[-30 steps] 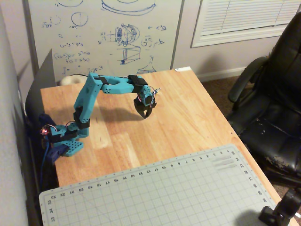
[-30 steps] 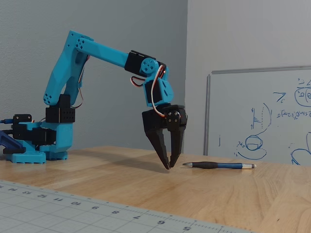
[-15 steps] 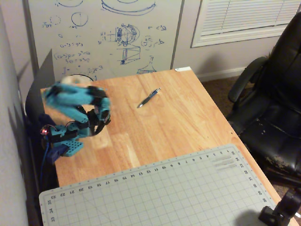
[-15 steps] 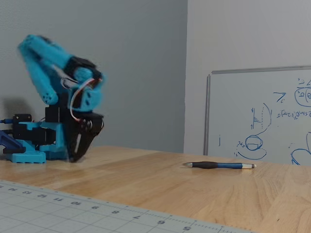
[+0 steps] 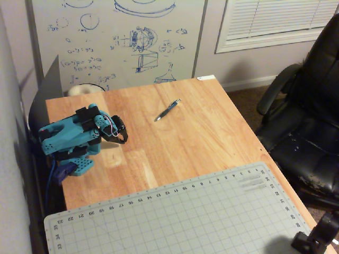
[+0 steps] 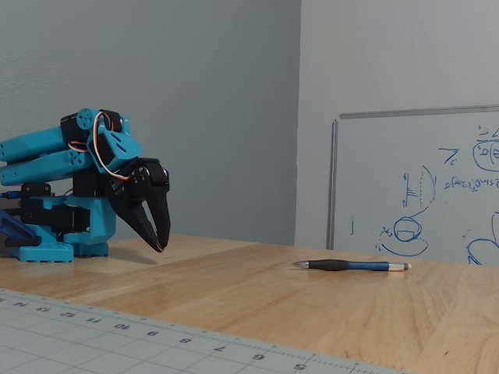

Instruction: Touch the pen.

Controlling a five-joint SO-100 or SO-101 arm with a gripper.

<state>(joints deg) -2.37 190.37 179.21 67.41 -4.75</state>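
Note:
The pen [image 5: 168, 110] lies flat on the wooden table [image 5: 212, 137], slim, dark blue-grey with a silvery tip, toward the far middle. In the low side fixed view the pen [image 6: 351, 266] lies to the right. My gripper [image 5: 123, 138] sits on a teal arm folded over its base at the table's left side. In the side fixed view the gripper [image 6: 161, 246] points down with its black fingertips together just above the table, well apart from the pen. It holds nothing.
A grey cutting mat [image 5: 175, 217] covers the table's near part. A whiteboard [image 5: 122, 37] leans behind the table. A black office chair [image 5: 307, 116] stands at the right. A dark board [image 5: 47, 90] leans at the far left corner.

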